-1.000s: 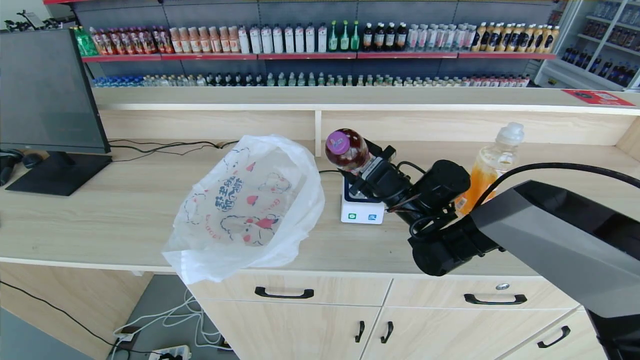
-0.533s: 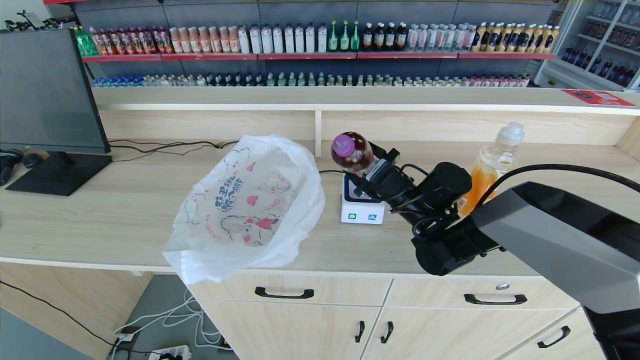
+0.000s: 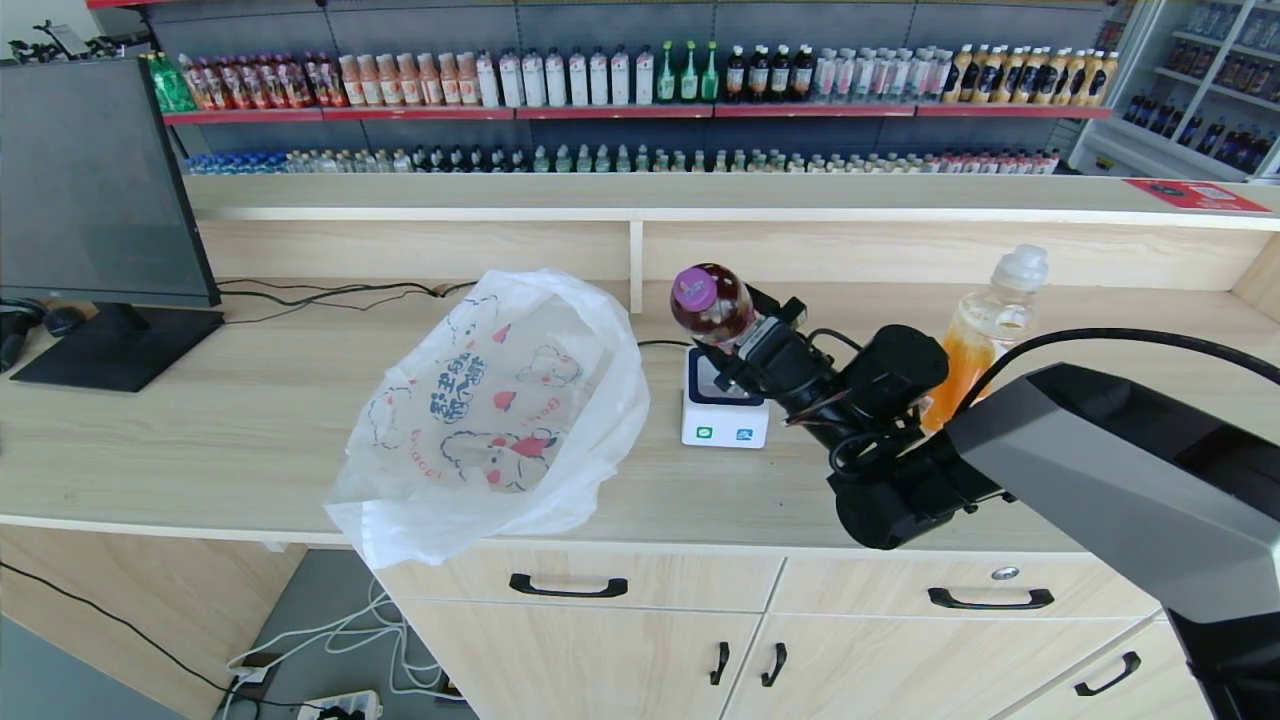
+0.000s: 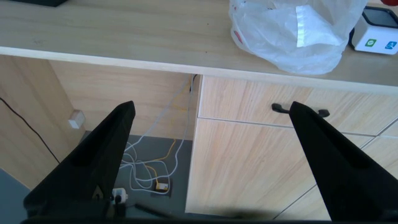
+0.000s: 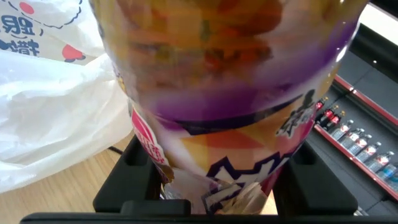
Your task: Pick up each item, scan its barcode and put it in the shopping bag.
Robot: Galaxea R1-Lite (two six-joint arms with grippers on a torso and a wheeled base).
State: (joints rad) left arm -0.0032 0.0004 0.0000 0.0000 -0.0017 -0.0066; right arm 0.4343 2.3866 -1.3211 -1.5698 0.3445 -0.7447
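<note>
My right gripper [image 3: 748, 338] is shut on a brown drink bottle [image 3: 712, 302] with a purple cap, held tilted just above the white barcode scanner [image 3: 722, 412] on the counter. In the right wrist view the bottle [image 5: 217, 93] with its purple and orange label looms close between the dark fingers [image 5: 140, 165]. The white shopping bag [image 3: 500, 410] with cartoon print lies open to the scanner's left, overhanging the counter's front edge. An orange juice bottle [image 3: 985, 325] stands upright behind my right arm. My left gripper [image 4: 211, 162] is held open above counter height, in front of the cabinets.
A monitor [image 3: 95, 190] on a stand sits at the counter's far left with cables behind it. A raised wooden ledge [image 3: 700, 200] runs along the back, with shelves of bottles beyond. Drawers and cabinet doors [image 4: 261, 168] lie under the counter.
My right gripper has carried the brown bottle slightly to the right and a little lower, closer over the scanner. The bag, juice bottle and left arm have not moved.
</note>
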